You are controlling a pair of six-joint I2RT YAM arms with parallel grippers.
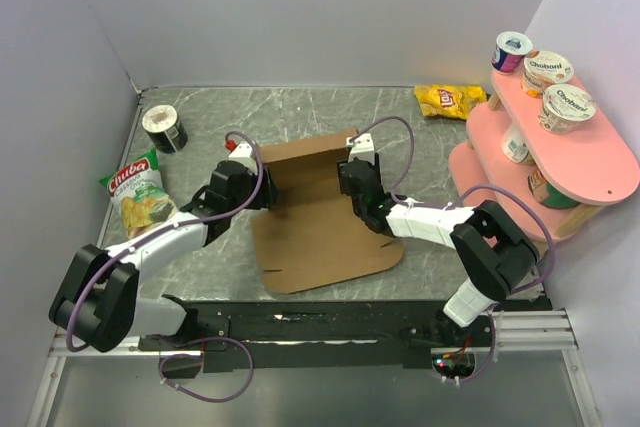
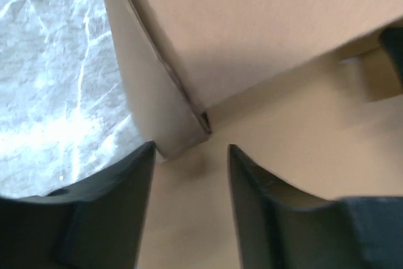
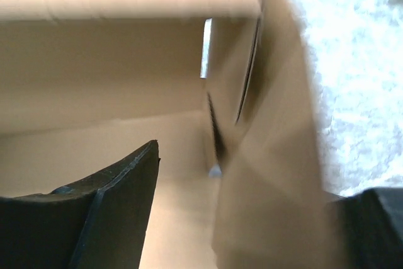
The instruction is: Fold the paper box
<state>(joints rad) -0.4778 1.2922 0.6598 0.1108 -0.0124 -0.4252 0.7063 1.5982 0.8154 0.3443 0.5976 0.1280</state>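
Two side flaps stand raised on the box [image 1: 320,232] at the middle of the bench [image 1: 300,112]. The left end effector [image 1: 265,193] gapes at one flap's corner, gripping nothing. The right end effector [image 1: 349,179] straddles the other flap, jaws apart.

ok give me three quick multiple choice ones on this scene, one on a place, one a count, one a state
1. Where is the yellow chip bag?
A) far side of the table, beside the pink shelf
B) on the cardboard
C) at the near left edge

2. How many cups stand on the shelf's top tier?
A) one
B) three
C) six

3. What state is the paper box in?
A) fully flat
B) closed up
C) partly folded, back panel raised

Answers:
1 A, it lies at the far right by the shelf.
2 B, three lids show in a row on top.
3 C, the back panel stands up while the front part lies flat.
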